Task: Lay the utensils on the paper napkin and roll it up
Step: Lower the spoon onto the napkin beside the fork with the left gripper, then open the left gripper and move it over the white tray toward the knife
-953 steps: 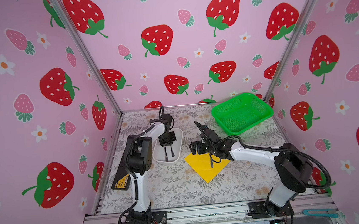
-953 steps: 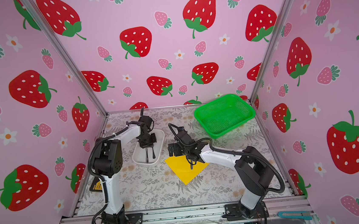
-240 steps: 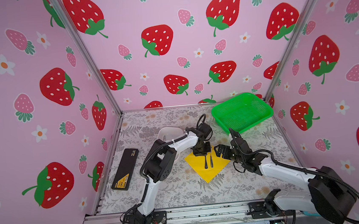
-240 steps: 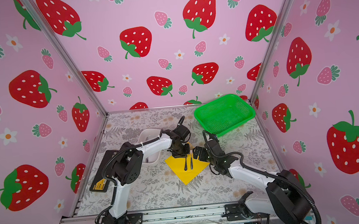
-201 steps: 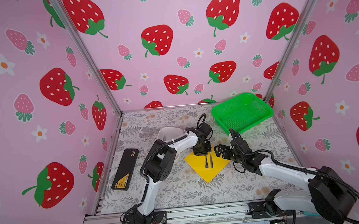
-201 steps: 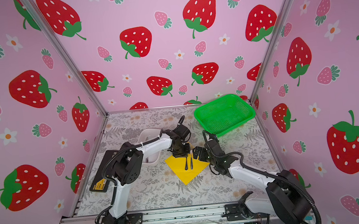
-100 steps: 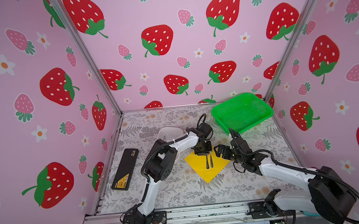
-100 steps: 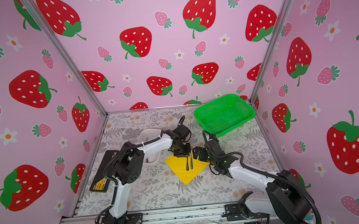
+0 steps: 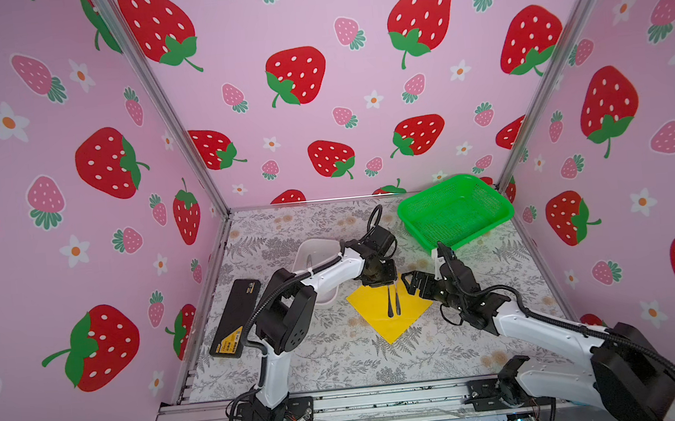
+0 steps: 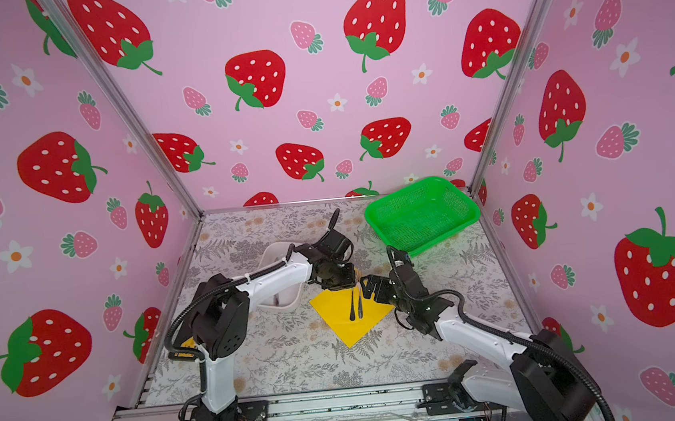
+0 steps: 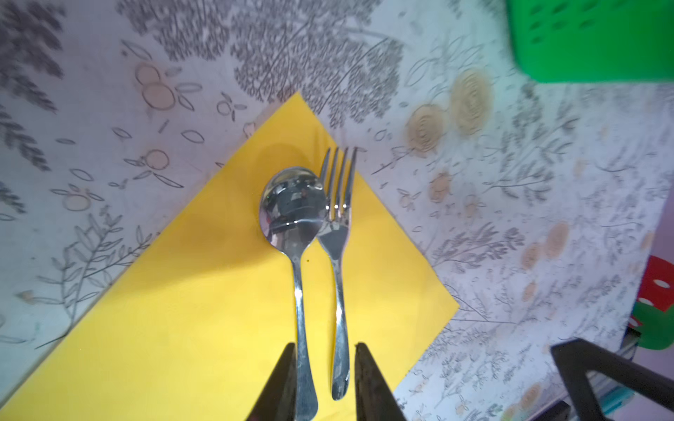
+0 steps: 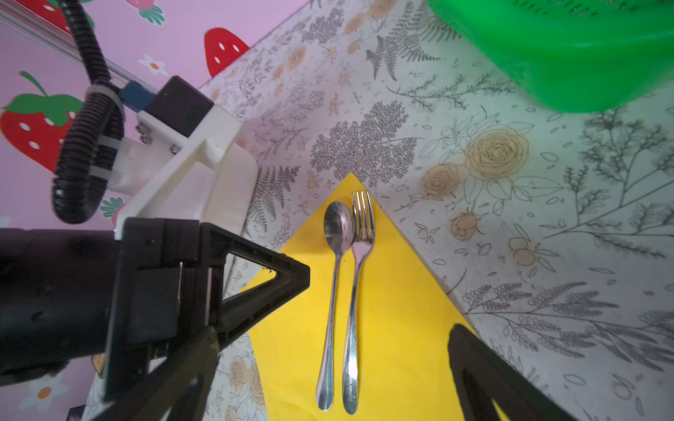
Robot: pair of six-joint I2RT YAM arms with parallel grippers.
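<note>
While both arms hang low over a table (image 9: 340, 357) covered in a grey floral print, the paper napkin (image 9: 367, 309), a bright yellow square turned like a diamond, lies flat near its middle. Two utensils (image 9: 392, 300) rest on the napkin side by side. They are a shiny spoon (image 11: 293, 204) and a fork (image 11: 339, 226), with the spoon's bowl touching the fork's neck. Their heads point toward the napkin's far corner, and the fork's tines reach the paper's edge. The left gripper (image 11: 322, 351) hovers at the utensils with its jaws only narrowly parted. Its wrist view shows both handle ends between its dark fingers, though I cannot tell whether they touch the metal. The right gripper (image 9: 414, 285) sits just beside the napkin's right corner, jaws spread wide and holding nothing. A green mesh basket (image 9: 453, 214) stands in the far right corner of the table. A white tub (image 9: 310, 251) sits behind the left arm, and a black box (image 9: 236, 316) lies by the left wall.
</note>
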